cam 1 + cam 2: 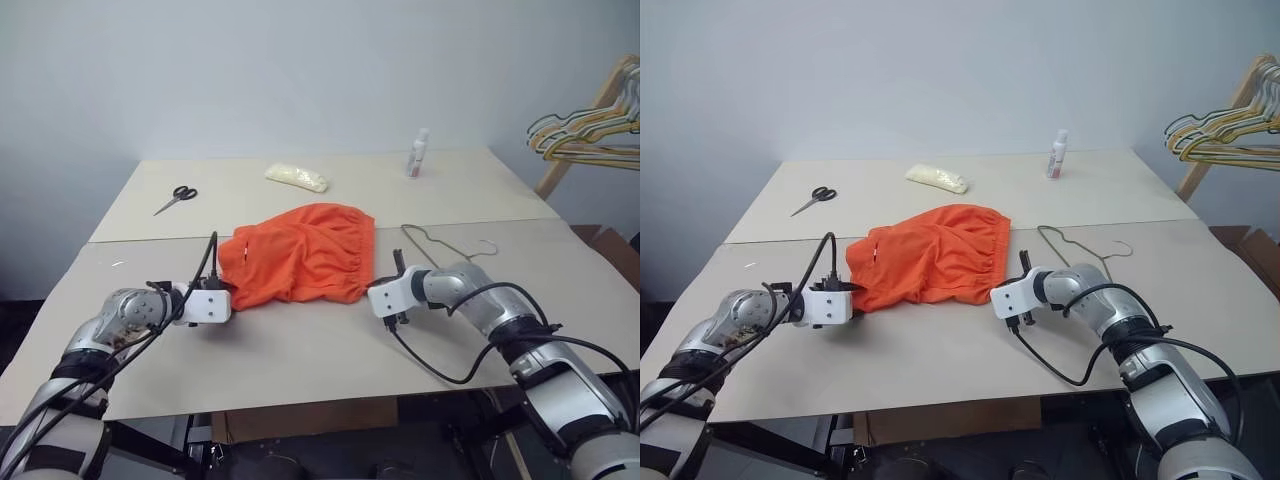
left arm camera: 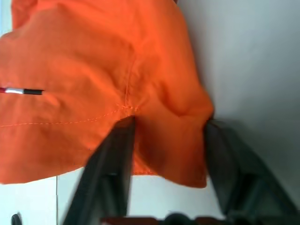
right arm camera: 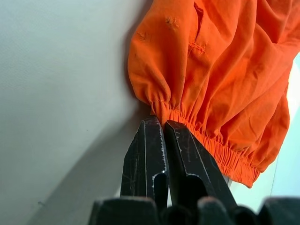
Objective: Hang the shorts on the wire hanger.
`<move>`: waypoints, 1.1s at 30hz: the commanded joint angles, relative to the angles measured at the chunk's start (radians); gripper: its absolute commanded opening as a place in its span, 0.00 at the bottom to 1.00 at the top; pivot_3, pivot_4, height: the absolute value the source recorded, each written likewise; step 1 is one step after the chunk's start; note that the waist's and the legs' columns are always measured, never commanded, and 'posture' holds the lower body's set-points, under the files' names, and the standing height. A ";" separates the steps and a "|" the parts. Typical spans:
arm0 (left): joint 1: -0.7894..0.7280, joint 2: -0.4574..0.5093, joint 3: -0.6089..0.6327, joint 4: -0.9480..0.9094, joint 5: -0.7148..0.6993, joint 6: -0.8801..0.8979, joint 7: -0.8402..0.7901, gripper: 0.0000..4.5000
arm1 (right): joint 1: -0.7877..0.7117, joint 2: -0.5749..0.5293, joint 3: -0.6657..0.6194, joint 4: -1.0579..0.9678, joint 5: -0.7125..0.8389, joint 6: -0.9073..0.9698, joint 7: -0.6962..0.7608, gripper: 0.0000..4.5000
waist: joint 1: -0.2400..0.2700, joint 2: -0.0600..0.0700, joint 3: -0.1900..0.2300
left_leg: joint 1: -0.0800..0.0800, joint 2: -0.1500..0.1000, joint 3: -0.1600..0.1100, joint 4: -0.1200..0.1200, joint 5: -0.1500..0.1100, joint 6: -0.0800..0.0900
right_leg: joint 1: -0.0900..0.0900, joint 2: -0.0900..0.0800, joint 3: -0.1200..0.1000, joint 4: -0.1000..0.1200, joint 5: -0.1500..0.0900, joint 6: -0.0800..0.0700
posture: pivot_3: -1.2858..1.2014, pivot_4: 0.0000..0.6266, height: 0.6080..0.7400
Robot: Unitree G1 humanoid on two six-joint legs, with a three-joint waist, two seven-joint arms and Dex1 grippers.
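Head view: orange shorts (image 1: 300,255) crumpled | left tool (image 2: 166,140) half-open astride hem | right tool (image 3: 161,129) pinched on waistband

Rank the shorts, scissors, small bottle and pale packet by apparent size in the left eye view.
1. shorts, by far the largest
2. pale packet
3. scissors, close to the packet; they lie at a similar distance, so the order is unsure
4. small bottle, looks smallest but stands far back

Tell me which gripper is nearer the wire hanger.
Right. The right gripper, shut on the shorts' waistband, sits just beside the wire hanger. The left gripper is across the shorts, at their far edge.
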 commanded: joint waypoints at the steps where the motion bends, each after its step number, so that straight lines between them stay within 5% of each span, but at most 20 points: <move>1: -0.057 -0.007 -0.021 0.054 0.067 -0.008 0.093 0.20 | -0.008 -0.005 -0.030 -0.046 0.028 0.007 0.008 0.00 | -0.003 0.000 0.000 | 0.000 0.000 0.000 0.000 0.000 0.000 | 0.000 0.000 0.000 0.000 0.000 0.000 | 0.62 0.00 1.00; 4: -0.075 -0.004 -0.032 0.078 0.079 -0.027 0.107 0.00 | -0.004 -0.008 -0.033 -0.056 0.038 0.014 0.019 0.00 | -0.012 0.000 0.000 | 0.000 0.000 0.000 0.000 0.000 0.000 | -0.001 0.000 0.000 0.000 0.000 0.000 | 0.62 0.00 1.00; 11: -0.009 0.040 0.017 -0.018 -0.047 -0.007 -0.001 0.00 | 0.003 -0.007 -0.050 -0.074 0.032 0.040 -0.003 0.00 | -0.024 0.000 0.000 | 0.000 0.000 0.000 0.000 0.000 0.000 | -0.001 0.000 0.000 0.000 0.000 0.000 | 0.62 0.00 1.00; 15: 0.151 0.110 0.100 -0.300 -0.289 0.152 -0.189 0.00 | 0.021 -0.026 -0.068 -0.123 0.037 0.049 -0.017 0.00 | -0.042 0.000 0.000 | -0.002 0.001 0.001 0.000 0.000 0.001 | -0.004 -0.001 0.002 0.001 0.000 0.000 | 0.61 0.00 1.00; 21: 0.602 0.339 0.324 -0.922 -0.633 0.539 -0.387 0.00 | 0.128 -0.135 -0.112 -0.321 0.094 0.054 0.070 0.00 | -0.049 -0.002 0.000 | -0.008 0.004 0.001 0.001 -0.003 0.004 | -0.010 -0.001 0.003 0.001 -0.002 0.002 | 0.62 0.00 1.00; 27: 0.905 0.380 0.501 -1.194 -0.710 0.748 -0.426 0.00 | 0.245 -0.251 -0.120 -0.513 0.188 0.066 0.231 0.00 | -0.035 -0.003 0.002 | -0.007 0.003 0.001 0.002 -0.007 0.011 | -0.006 -0.001 0.002 -0.001 -0.003 0.003 | 0.62 0.00 1.00; 33: 1.051 0.362 0.571 -1.338 -0.793 0.889 -0.485 0.00 | 0.291 -0.318 -0.107 -0.610 0.243 0.072 0.358 0.00 | -0.030 -0.010 0.008 | 0.004 0.004 0.001 0.002 -0.007 0.012 | 0.003 -0.002 0.002 0.001 -0.007 0.003 | 0.62 0.00 1.00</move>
